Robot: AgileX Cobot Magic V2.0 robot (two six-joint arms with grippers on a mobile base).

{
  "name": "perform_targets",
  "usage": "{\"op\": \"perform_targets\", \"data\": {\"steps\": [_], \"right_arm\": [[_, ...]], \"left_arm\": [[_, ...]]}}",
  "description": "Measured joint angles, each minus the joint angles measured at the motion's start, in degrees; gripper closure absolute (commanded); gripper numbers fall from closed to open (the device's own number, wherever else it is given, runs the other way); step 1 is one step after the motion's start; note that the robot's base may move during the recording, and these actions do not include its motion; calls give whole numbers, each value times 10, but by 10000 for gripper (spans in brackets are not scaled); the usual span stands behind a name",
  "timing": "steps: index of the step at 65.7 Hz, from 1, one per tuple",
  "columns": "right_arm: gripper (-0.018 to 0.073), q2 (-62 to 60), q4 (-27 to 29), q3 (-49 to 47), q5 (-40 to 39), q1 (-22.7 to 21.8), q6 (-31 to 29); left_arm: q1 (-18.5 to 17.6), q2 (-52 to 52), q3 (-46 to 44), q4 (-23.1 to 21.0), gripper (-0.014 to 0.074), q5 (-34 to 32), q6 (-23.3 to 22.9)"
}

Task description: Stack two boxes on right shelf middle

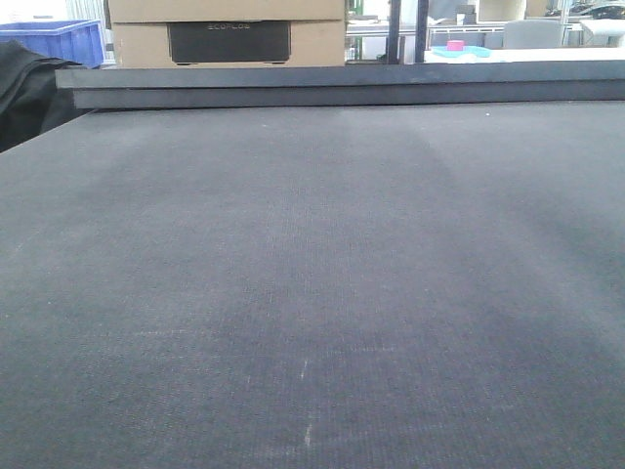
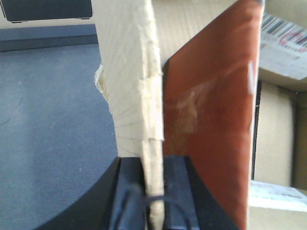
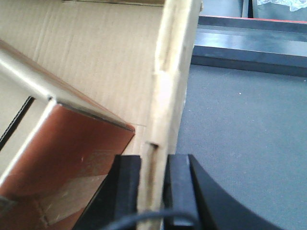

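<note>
A large brown cardboard box is held from both sides. In the left wrist view its pale, ragged flap edge [image 2: 129, 72] runs upright between the fingers of my left gripper [image 2: 153, 165], which is shut on it. A glossy red-brown inner flap [image 2: 211, 120] stands just right of it. In the right wrist view my right gripper [image 3: 152, 163] is shut on another cardboard wall edge [image 3: 170, 72] of the box, with the same red-brown flap [image 3: 62, 148] to its left. Neither gripper nor the held box appears in the front view. The shelf is out of view.
The grey table top [image 1: 312, 293] fills the front view, ending at a raised dark ledge [image 1: 342, 83]. Behind the ledge stand a carton [image 1: 322, 44] with a black label and a blue bin [image 1: 59, 39]. A barcode-labelled carton face [image 2: 283, 43] shows past the flap.
</note>
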Motion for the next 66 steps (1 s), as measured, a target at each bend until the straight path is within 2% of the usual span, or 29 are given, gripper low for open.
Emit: {"op": "perform_targets", "data": {"steps": [66], "right_arm": [[713, 0, 0, 0, 0, 0, 0]], "left_arm": [[0, 0, 0, 0, 708, 0, 0]]}}
